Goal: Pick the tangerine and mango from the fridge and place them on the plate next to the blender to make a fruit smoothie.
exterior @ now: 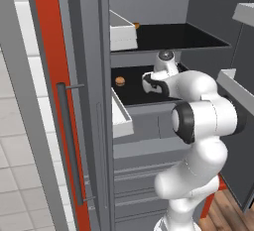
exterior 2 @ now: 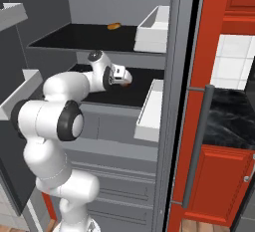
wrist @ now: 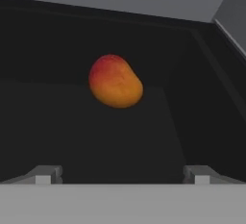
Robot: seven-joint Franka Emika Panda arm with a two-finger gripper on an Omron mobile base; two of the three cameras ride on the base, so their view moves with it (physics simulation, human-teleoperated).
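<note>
Mango (wrist: pixel 115 81) ahead of the open gripper (wrist: pixel 122 172), on the lower black shelf (exterior: pixel 134 93) of the fridge (exterior: pixel 149 7).

The mango lies in front of the hand, a little left of the middle line between the two fingertips, not yet between them; the jaws stand wide and hold nothing. Its long axis runs slanted, red end up-left in the hand view. A long orange-brown item sits on the upper shelf. The white door bin (exterior: pixel 120 121) is at the side; nothing seems to block the reach.
</note>
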